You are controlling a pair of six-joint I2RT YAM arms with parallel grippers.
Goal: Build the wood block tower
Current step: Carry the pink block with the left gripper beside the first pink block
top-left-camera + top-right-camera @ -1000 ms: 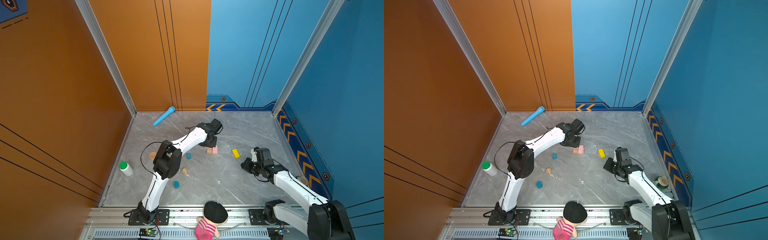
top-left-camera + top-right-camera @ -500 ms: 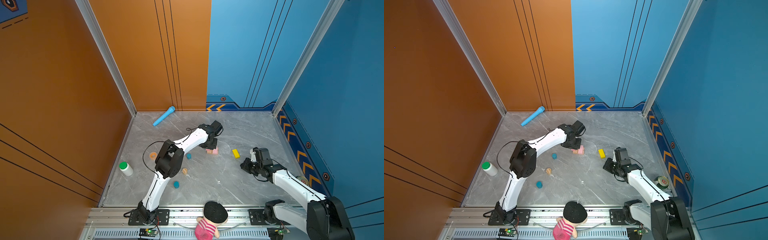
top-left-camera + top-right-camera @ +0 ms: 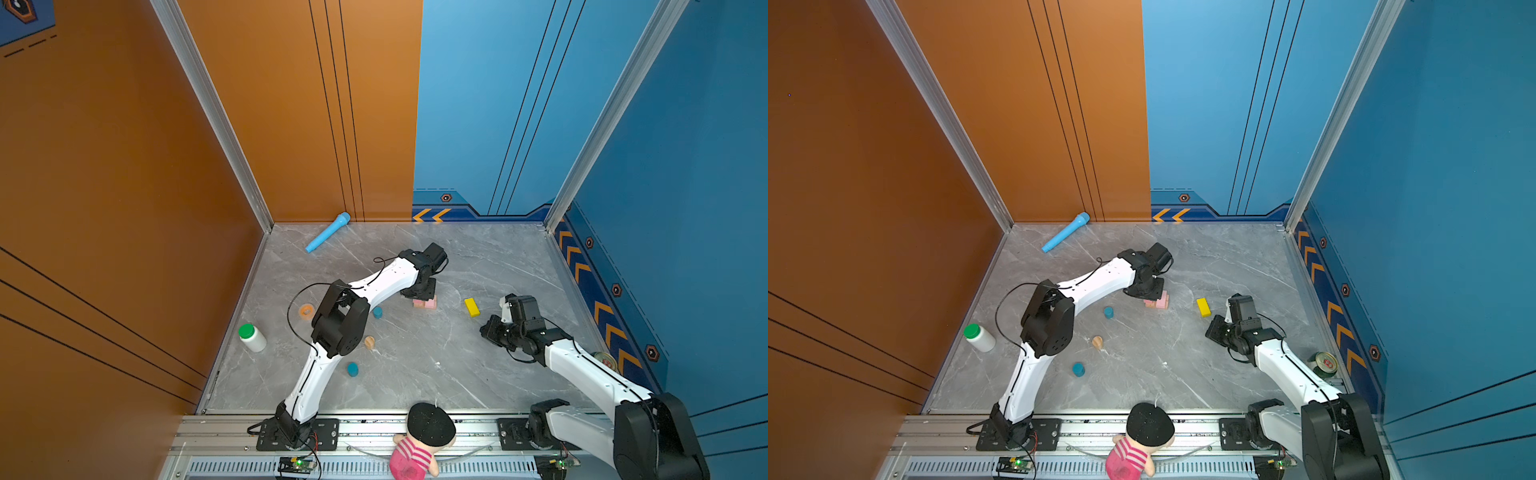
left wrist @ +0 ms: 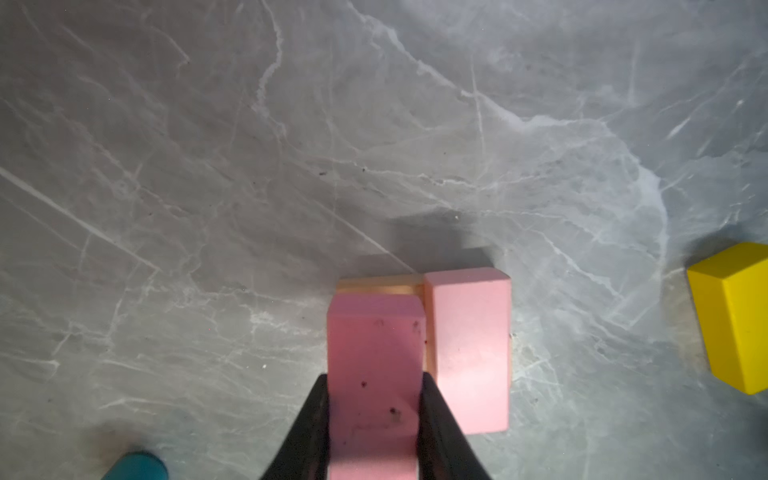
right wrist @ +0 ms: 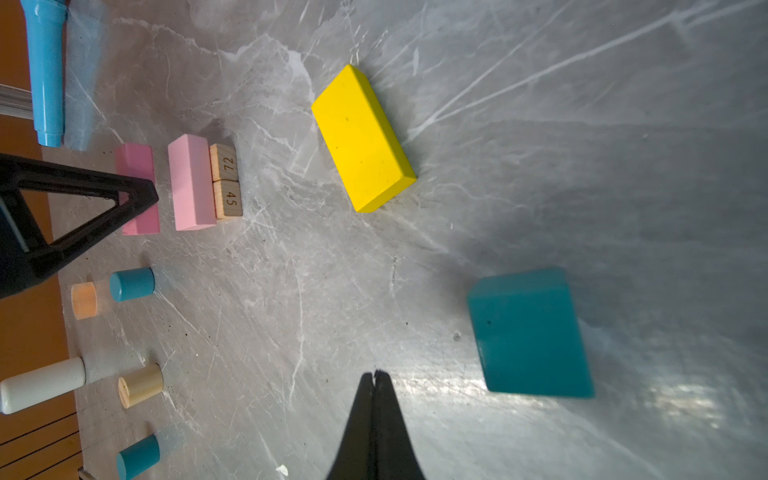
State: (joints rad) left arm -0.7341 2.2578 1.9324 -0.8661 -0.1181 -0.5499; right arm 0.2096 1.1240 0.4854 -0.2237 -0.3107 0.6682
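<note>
My left gripper (image 4: pixel 374 378) is shut on a pink bar (image 4: pixel 374 353) and holds it just above two tan bars (image 5: pixel 226 180). A second, paler pink bar (image 4: pixel 467 345) lies on those tan bars right beside it; this small tower (image 3: pixel 430 304) shows in both top views under the left gripper (image 3: pixel 419 293). A yellow bar (image 3: pixel 471 306) lies on the floor to its right. My right gripper (image 5: pixel 375 374) is shut and empty, low over the floor near a teal cube (image 5: pixel 528 332). Two blue cylinders (image 3: pixel 377 312) (image 3: pixel 353 369) and a tan cylinder (image 3: pixel 369 342) stand left of centre.
A blue toy microphone (image 3: pixel 327 237) lies by the back wall. A white bottle with a green cap (image 3: pixel 252 337) and an orange ring (image 3: pixel 306 310) sit at the left. A doll (image 3: pixel 419 444) leans on the front rail, and a can (image 3: pixel 1325 364) stands at the right edge.
My left arm has shifted slightly, bringing the held pink bar closer over the tan bars. The right arm has barely moved.
</note>
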